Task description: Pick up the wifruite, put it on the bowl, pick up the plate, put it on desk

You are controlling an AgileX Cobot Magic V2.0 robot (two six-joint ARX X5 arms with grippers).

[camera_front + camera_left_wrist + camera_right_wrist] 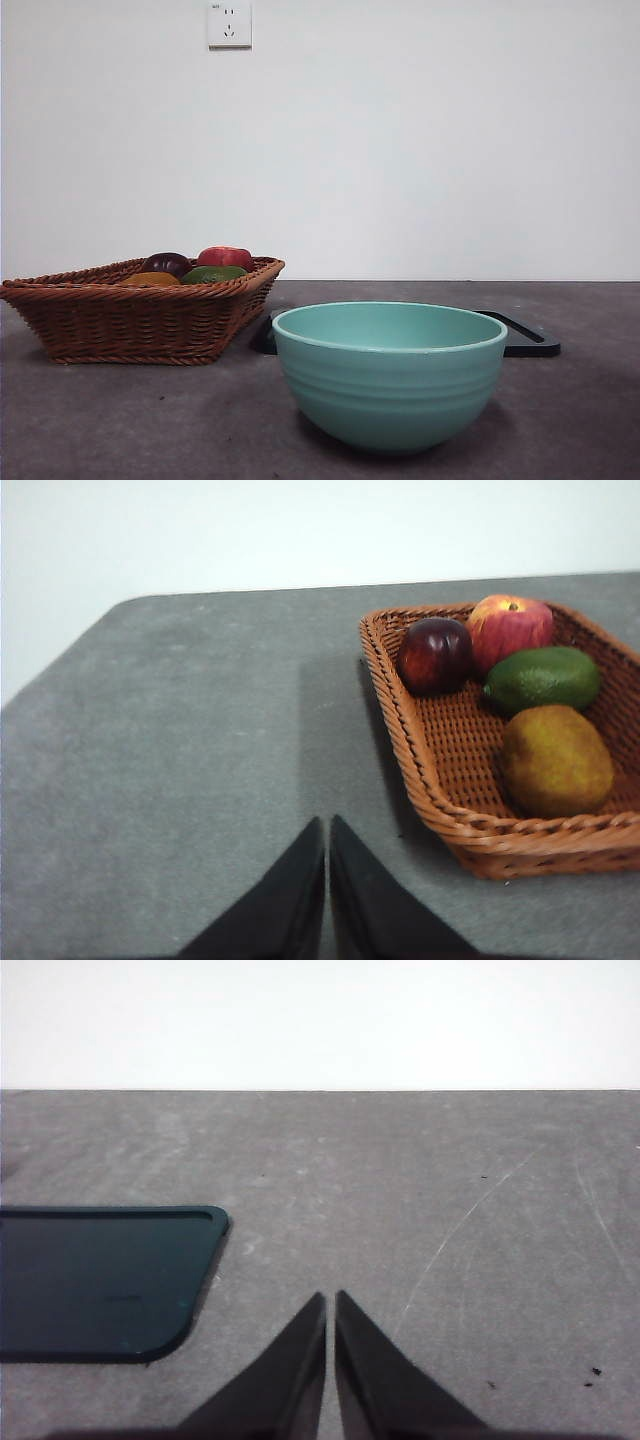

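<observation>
Bowl (389, 375) front and centre as we open on the front view, pale teal, nothing showing over its rim from here. At nine o'clock from it sits the wicker basket (140, 320), fruit tops peeking over the weave, and behind the bowl a dark flat plate (525, 338) lies on the desk (590, 420). No arm in this shot at all.

Over to the left wrist view: the left gripper (327, 825) has its jaws pressed together, holding nothing, above bare desk. At two o'clock from its tips we see the basket, and in it the wifruite (556, 760), dull orange-brown, nearest the camera, with a green fruit (543, 677), a dark purple fruit (435, 655) and a red fruit (510, 625) beyond.

Right wrist view now: the right gripper (330, 1300) is also closed and empty, the plate at nine o'clock from its tips.

We judge nothing has begun; step one is the wifruite. The left gripper needs to open, swing over the basket and drop around that fruit.
</observation>
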